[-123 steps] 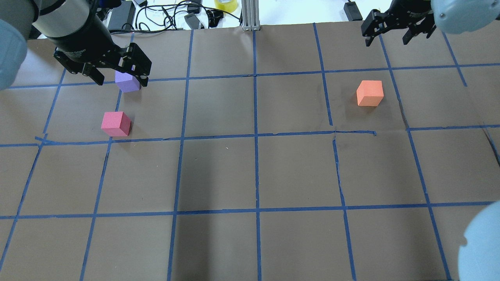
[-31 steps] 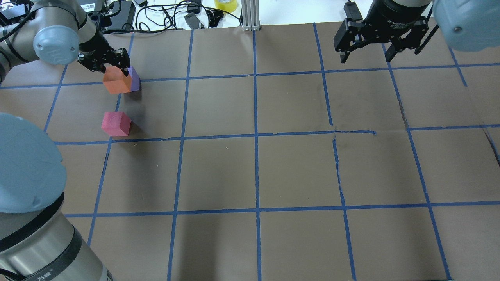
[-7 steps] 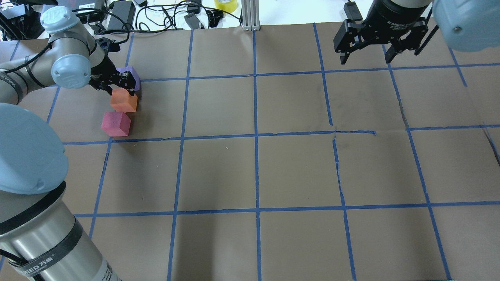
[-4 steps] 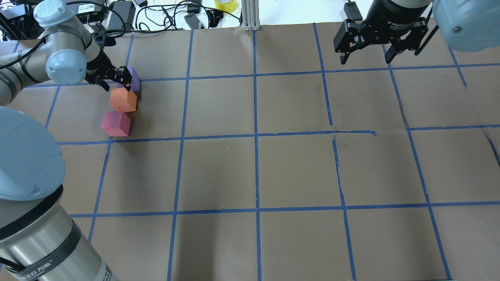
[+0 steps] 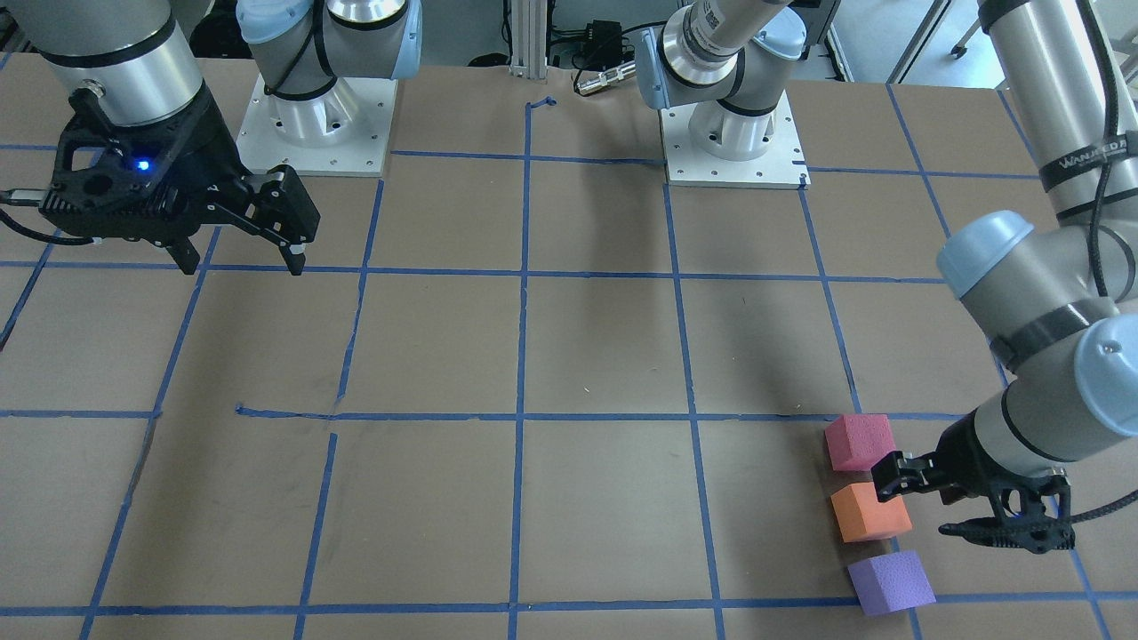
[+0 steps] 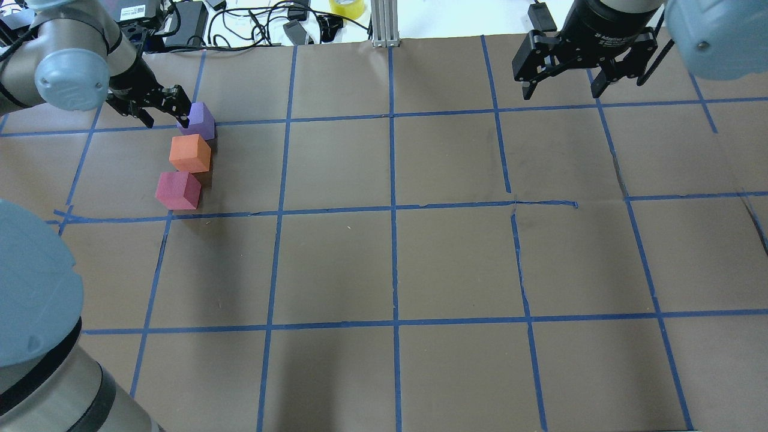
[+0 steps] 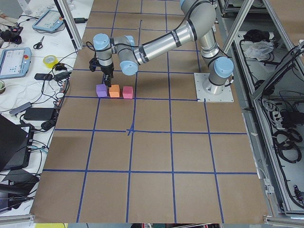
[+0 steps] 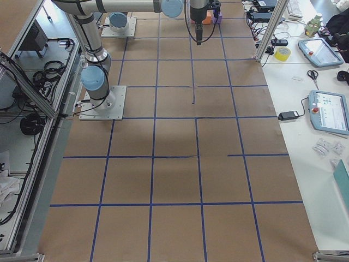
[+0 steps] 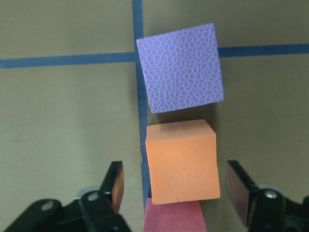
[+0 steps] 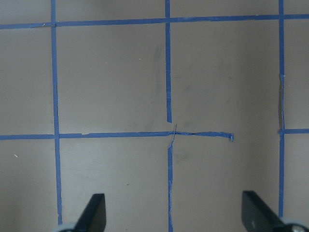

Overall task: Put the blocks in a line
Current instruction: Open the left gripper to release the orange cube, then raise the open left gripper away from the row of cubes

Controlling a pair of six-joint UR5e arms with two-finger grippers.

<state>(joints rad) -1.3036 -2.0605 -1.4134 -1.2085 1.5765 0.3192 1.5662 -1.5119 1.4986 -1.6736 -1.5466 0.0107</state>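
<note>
While the left gripper hangs in the upper left of the overhead view, its jaws stand apart and hold nothing. Its wrist camera looks down between the fingers. They flank the orange block at the lower middle of that frame, with bare paper showing on each side between pad and cube. In the front-facing view this gripper sits at the lower right, just to the right of the orange block.

The three blocks make a short, slightly slanted row. In the overhead view the purple block is topmost, resting on a crossing of the blue tape lines. The orange block lies just below it, and the pinkish-red block is lowest, just above a horizontal tape line. They lie very close together; whether neighbours touch cannot be told.

Well apart from the row, at the upper right of the overhead view, the right gripper hangs above the table. Its jaws are spread wide and empty. Its wrist camera shows only brown paper and tape grid between the fingertips.
</note>
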